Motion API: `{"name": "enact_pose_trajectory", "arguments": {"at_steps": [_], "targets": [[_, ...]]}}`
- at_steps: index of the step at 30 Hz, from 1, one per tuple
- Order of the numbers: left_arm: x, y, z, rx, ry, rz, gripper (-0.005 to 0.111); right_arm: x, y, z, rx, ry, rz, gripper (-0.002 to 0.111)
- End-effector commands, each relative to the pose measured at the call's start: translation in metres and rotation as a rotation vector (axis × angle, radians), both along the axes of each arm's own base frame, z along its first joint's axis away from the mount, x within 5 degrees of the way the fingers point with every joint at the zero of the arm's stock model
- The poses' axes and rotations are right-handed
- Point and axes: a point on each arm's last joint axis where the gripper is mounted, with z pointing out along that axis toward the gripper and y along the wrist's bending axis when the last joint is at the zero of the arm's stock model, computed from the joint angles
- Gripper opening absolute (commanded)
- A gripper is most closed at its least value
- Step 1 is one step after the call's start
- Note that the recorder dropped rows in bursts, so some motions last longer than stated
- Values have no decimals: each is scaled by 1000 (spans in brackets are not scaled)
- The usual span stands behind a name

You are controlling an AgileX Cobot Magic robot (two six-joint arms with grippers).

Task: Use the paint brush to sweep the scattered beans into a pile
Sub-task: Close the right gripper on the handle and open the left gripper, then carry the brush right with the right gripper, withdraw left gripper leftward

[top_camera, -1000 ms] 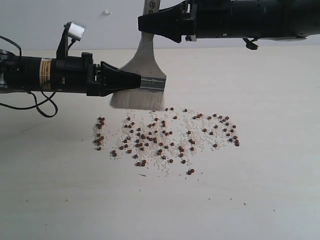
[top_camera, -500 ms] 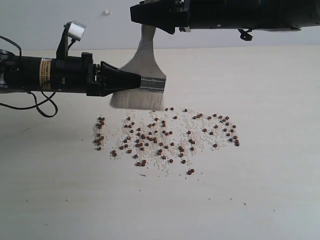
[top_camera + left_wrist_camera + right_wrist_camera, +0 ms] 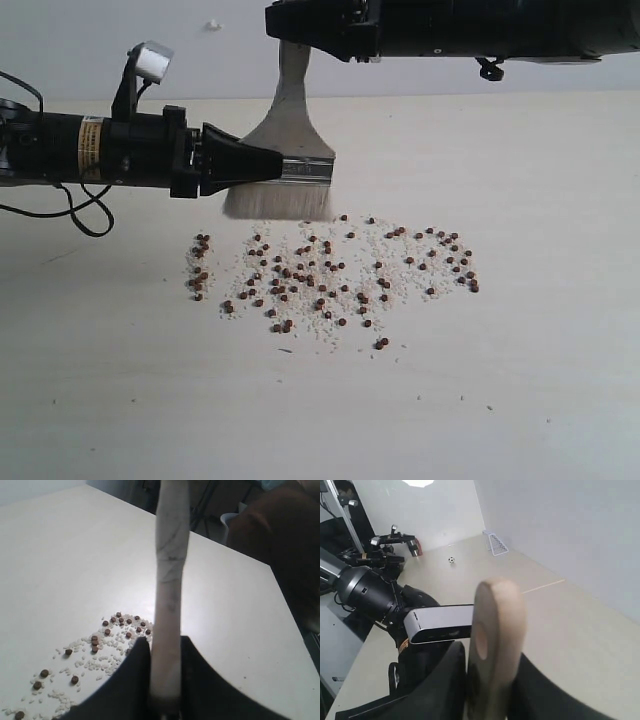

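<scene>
Right gripper [image 3: 285,22]: over the last second it rose from part-way up the handle of the paint brush [image 3: 287,135] to its top end, and the jaws came in. In the right wrist view they now press both sides of the handle, so we read it as gripping.

Left gripper [image 3: 268,164]: unchanged, clamped at the metal band.

The brush stands upright in 2 grips, bristles just behind the far edge of the beans [image 3: 330,280]. We cannot tell whether they touch the table [image 3: 520,380].

The beans are as scattered as before, with no pile yet.

Judgement: this looks like a handover to the right arm, and sweeping has not begun.
</scene>
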Motion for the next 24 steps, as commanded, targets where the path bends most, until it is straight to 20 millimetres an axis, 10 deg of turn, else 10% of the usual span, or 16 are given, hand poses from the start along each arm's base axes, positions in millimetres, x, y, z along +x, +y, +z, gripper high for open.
{"name": "enact_pose_trajectory", "arguments": {"at_steps": [1, 8, 24], "targets": [[4, 0, 3, -27, 47, 46, 10, -1, 0, 6, 5, -28, 6, 0], [5, 0, 4, -37, 51, 58, 64, -1, 0, 6, 5, -28, 6, 0], [12, 39, 13, -3, 128, 125, 67, 24, -38, 23, -111, 24, -361, 0]]}}
